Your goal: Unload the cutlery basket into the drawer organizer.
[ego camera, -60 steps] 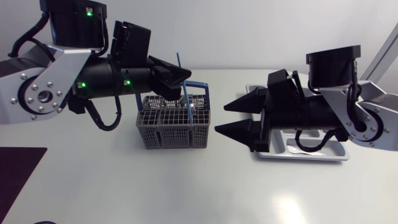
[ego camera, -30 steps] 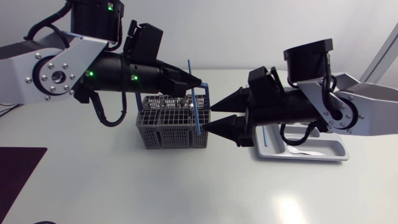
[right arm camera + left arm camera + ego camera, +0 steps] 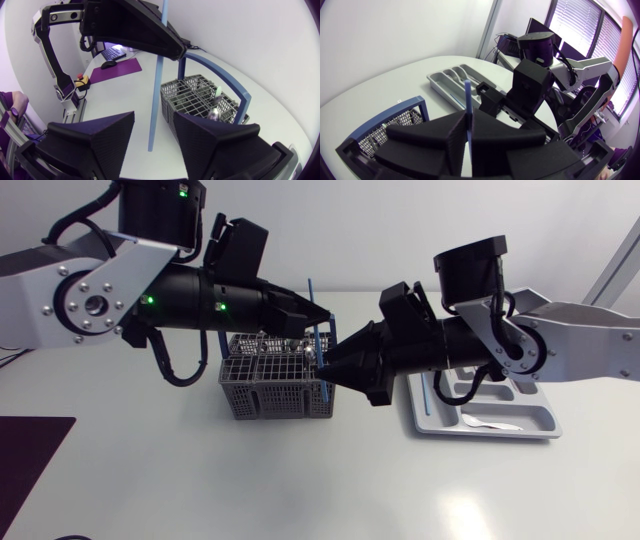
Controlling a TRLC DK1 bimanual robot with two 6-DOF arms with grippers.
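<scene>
R jaws moved in, apart astride blue stick [image 3: 157, 85]; L jaws clamp it.

Nothing fancy here, just a dark purple mat [image 3: 30, 470] lying flat on the white desk [image 3: 300, 480], sitting way over on my left side.

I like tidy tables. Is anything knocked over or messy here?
Nothing looks spilled or broken. The grey mesh cutlery basket stands upright. The thin blue stick just hangs in the air, pinched by the left gripper, between the open fingers of the right gripper.
</scene>
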